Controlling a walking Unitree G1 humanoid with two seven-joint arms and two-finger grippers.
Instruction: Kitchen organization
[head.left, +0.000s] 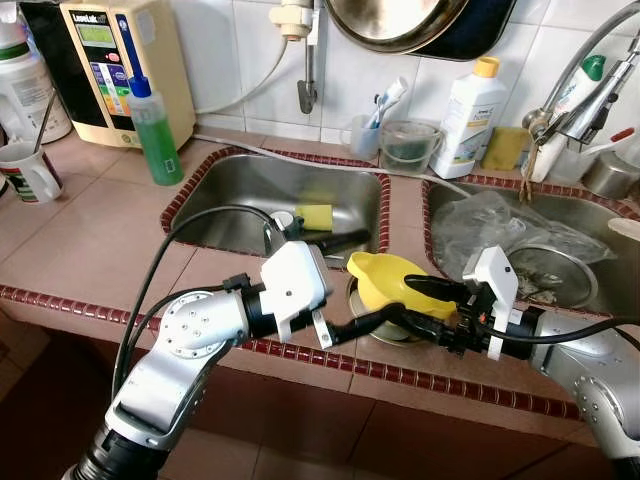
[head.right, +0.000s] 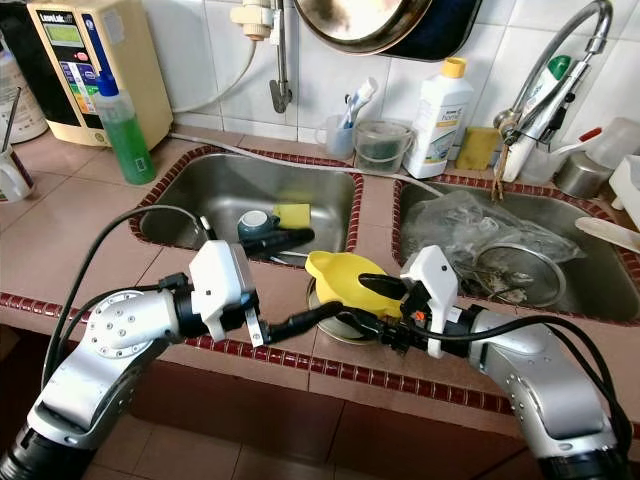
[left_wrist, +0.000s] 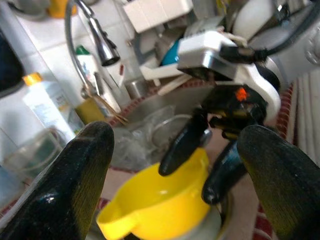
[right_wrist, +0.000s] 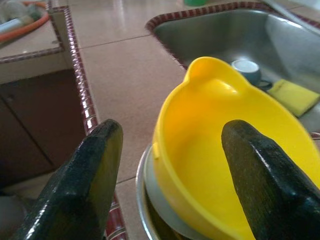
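Observation:
A yellow bowl (head.left: 385, 280) with a pouring lip sits in a shallow metal dish (right_wrist: 141, 195) on the tiled counter strip between the two sinks. My left gripper (head.left: 384, 273) reaches in from the left and is open, its fingers (left_wrist: 85, 170) spread to either side of the bowl. Facing it from the right, my right gripper (head.left: 398, 302) is also open. One of its fingers (right_wrist: 260, 170) lies over the bowl's inside and the other is outside the wall, low by the dish. Neither gripper is closed on the bowl.
The left sink (head.left: 220, 215) holds a yellow sponge (head.left: 317, 216) and a small cup. The right sink (head.left: 590, 235) holds a crumpled plastic bag (head.left: 500, 230) under a tap (head.left: 585, 95). A green bottle (head.left: 155, 135), a white bottle (head.left: 468, 118) and a mug (head.left: 30, 172) stand around.

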